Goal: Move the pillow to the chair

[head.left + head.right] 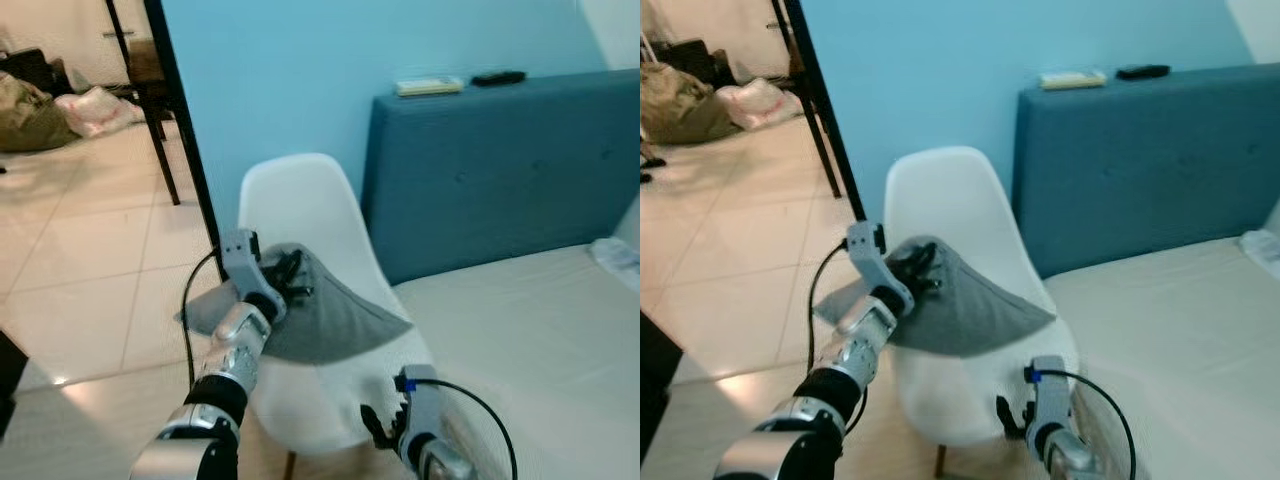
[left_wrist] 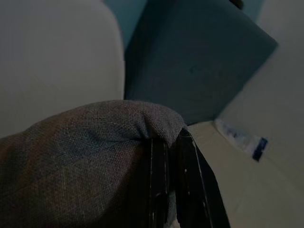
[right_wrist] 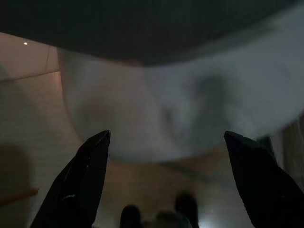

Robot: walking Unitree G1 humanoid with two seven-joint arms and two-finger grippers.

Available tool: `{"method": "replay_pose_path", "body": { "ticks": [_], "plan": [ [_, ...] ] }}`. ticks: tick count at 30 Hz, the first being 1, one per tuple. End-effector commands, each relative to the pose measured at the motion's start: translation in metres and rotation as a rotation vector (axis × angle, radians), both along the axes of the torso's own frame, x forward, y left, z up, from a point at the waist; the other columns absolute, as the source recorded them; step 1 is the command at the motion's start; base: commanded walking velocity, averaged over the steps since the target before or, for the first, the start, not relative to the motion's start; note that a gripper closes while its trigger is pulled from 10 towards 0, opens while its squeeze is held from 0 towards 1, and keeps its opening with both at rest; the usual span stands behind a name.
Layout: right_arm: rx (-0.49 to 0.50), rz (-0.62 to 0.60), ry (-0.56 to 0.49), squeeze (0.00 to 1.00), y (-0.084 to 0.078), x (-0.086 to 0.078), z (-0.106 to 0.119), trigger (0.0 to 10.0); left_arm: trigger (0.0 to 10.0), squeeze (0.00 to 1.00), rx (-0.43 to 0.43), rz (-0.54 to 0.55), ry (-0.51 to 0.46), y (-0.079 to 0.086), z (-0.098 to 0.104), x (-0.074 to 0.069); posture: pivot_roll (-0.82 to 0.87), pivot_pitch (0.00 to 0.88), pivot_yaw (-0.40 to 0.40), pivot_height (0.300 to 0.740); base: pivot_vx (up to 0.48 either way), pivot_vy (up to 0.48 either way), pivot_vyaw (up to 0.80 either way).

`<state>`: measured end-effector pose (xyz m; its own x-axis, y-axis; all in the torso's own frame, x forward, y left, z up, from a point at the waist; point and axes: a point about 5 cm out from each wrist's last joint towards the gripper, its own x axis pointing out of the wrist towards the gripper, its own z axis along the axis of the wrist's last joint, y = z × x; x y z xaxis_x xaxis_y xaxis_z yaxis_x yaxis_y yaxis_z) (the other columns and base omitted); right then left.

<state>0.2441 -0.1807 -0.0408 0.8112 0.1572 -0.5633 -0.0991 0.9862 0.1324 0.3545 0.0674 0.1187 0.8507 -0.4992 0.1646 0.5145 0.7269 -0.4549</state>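
Left gripper (image 1: 290, 280), fingers pinched on grey fabric pillow (image 1: 335, 310), holds it over white plastic chair (image 1: 300, 200) seat; right gripper (image 3: 166, 185) wide, empty, above seat's front edge.

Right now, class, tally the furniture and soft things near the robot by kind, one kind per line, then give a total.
Chair: 1
Pillow: 1
Bed: 1
Headboard: 1
Total: 4
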Motion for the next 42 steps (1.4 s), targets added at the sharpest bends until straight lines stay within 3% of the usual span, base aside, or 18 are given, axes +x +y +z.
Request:
{"method": "replay_pose_path", "body": {
  "ticks": [1,7,9,12,16,18,26,31,42],
  "plan": [
    [-0.003,-0.008,0.020,0.00,-0.001,-0.003,-0.003,10.0,10.0,0.00,-0.064,-0.075,-0.045,-0.024,0.009,-0.005,-0.13,0.000,0.051,0.740,0.000,0.000,0.00],
    [-0.014,-0.016,0.023,0.00,-0.003,-0.004,-0.003,10.0,10.0,0.00,-0.073,-0.214,-0.054,-0.042,0.006,-0.016,-0.13,0.000,0.056,0.740,0.000,0.000,0.00],
    [-0.016,-0.018,0.028,0.00,-0.003,-0.005,-0.004,10.0,10.0,0.00,-0.056,-0.313,-0.058,-0.052,0.002,-0.024,-0.14,0.000,0.059,0.740,0.000,0.000,0.00],
    [0.000,-0.026,0.060,0.00,-0.002,-0.008,-0.007,10.0,10.0,0.00,0.071,-0.427,-0.041,-0.063,-0.012,-0.037,-0.14,0.000,0.063,0.740,0.000,0.000,0.00],
    [0.008,-0.031,0.087,0.00,-0.001,-0.010,-0.010,10.0,10.0,0.00,0.156,-0.435,0.011,-0.063,-0.025,-0.040,-0.14,0.000,0.064,0.740,0.000,0.000,0.00],
    [0.008,-0.047,0.126,0.00,-0.001,-0.014,-0.014,10.0,10.0,0.00,0.264,-0.405,0.102,-0.055,-0.046,-0.043,-0.13,0.000,0.064,0.740,0.000,0.000,0.00],
    [0.018,-0.073,0.151,0.00,-0.002,-0.018,-0.017,10.0,10.0,0.00,0.446,-0.305,0.203,-0.033,-0.071,-0.044,-0.13,0.000,0.067,0.740,0.000,0.000,0.00],
    [0.037,-0.085,0.154,0.00,-0.002,-0.018,-0.016,10.0,10.0,0.00,0.626,-0.062,0.311,0.000,-0.082,-0.033,-0.13,0.000,0.068,0.740,0.000,0.000,-0.30],
    [0.019,-0.111,0.140,0.00,-0.008,-0.017,-0.015,10.0,10.0,0.00,0.664,-0.008,0.337,0.007,-0.092,-0.038,-0.15,0.000,0.067,0.740,0.000,0.000,-0.52]
  ]
}}
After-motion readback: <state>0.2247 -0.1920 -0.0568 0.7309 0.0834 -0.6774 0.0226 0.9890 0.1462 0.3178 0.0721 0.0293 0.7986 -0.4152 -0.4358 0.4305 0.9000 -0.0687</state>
